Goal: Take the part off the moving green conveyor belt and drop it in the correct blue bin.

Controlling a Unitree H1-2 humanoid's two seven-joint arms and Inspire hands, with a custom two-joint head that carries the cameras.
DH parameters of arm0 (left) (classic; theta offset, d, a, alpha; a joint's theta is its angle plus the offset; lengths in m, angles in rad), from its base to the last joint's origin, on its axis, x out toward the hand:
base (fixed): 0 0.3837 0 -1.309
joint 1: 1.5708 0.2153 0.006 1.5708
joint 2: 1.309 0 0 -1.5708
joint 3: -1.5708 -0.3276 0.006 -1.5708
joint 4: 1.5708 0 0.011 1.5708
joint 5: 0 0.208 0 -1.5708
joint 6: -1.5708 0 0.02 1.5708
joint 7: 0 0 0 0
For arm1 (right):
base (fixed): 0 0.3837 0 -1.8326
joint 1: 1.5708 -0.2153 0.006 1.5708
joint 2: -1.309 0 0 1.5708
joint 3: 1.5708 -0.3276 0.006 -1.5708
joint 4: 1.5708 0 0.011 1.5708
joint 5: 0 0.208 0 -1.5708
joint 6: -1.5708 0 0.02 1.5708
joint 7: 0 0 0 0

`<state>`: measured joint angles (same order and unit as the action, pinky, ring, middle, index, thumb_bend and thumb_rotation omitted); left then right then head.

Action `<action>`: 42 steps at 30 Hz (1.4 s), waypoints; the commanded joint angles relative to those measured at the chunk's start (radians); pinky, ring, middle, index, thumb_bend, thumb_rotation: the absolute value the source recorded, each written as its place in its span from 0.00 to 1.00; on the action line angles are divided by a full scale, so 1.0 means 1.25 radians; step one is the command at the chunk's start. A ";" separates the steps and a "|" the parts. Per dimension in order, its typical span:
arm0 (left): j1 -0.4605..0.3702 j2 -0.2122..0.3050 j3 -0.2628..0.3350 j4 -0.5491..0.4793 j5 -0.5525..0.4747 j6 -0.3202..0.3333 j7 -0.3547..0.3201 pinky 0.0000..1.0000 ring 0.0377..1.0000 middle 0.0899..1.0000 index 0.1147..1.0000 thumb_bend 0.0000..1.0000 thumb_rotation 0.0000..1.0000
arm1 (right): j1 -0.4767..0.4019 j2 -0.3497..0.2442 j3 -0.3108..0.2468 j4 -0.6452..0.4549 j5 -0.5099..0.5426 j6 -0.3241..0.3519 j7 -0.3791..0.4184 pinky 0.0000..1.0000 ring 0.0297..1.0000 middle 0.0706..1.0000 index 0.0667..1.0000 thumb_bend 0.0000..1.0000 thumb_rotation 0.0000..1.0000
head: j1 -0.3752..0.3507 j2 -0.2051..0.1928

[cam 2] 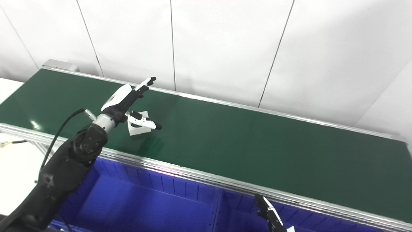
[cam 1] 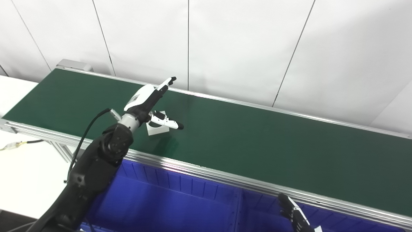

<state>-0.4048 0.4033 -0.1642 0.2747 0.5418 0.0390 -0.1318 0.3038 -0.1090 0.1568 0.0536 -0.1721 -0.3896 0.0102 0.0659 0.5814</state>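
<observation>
Fingers spread above part

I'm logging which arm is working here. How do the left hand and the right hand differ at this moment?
The left hand is stretched out over the green belt, fingers spread apart above the white part; the right hand sits low by the blue bin, off the belt. The left hand shows fully; the right hand is cut off by the picture's edge. Both have dark fingertips.
</observation>
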 commanded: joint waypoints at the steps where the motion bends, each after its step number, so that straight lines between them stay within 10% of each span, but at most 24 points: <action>1: -0.058 0.023 -0.023 0.015 0.045 0.001 0.012 0.88 0.95 0.98 0.99 0.88 0.22 | -0.001 0.000 0.001 -0.018 0.021 -0.050 0.008 0.84 0.88 0.88 0.86 0.98 0.29 | 0.001 0.002; 31: -0.149 0.021 -0.182 0.222 0.206 0.078 -0.005 0.92 0.94 0.95 0.94 0.82 0.08 | 0.012 -0.008 -0.002 -0.037 0.006 -0.049 0.005 0.81 0.88 0.88 0.88 0.97 0.36 | 0.038 0.012; 34: -0.149 0.004 -0.169 0.236 0.195 0.101 0.020 0.81 0.87 0.90 0.91 0.75 0.01 | 0.014 -0.010 -0.003 -0.042 0.007 -0.048 0.008 0.81 0.88 0.89 0.88 0.97 0.37 | 0.038 0.016; 35: -0.149 0.000 -0.167 0.240 0.192 0.098 0.035 0.57 0.67 0.72 0.81 0.68 0.00 | 0.014 -0.011 -0.003 -0.044 0.007 -0.047 0.008 0.81 0.88 0.88 0.88 0.97 0.37 | 0.038 0.017; 37: -0.146 -0.008 -0.161 0.253 0.186 0.076 0.076 0.40 0.48 0.50 0.67 0.57 0.00 | 0.015 -0.010 -0.004 -0.043 0.001 -0.053 0.003 0.80 0.87 0.87 0.87 0.96 0.37 | 0.038 0.018; 42: -0.142 -0.021 -0.153 0.265 0.169 0.033 0.132 0.31 0.38 0.37 0.47 0.51 0.00 | 0.017 -0.009 -0.004 -0.049 0.008 -0.048 0.007 0.80 0.87 0.88 0.87 0.95 0.37 | 0.038 0.023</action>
<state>-0.5446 0.3594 -0.3777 0.6130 0.7520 0.0995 -0.0250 0.3232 -0.1184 0.1556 0.0291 -0.1718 -0.3992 0.0178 0.1120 0.6090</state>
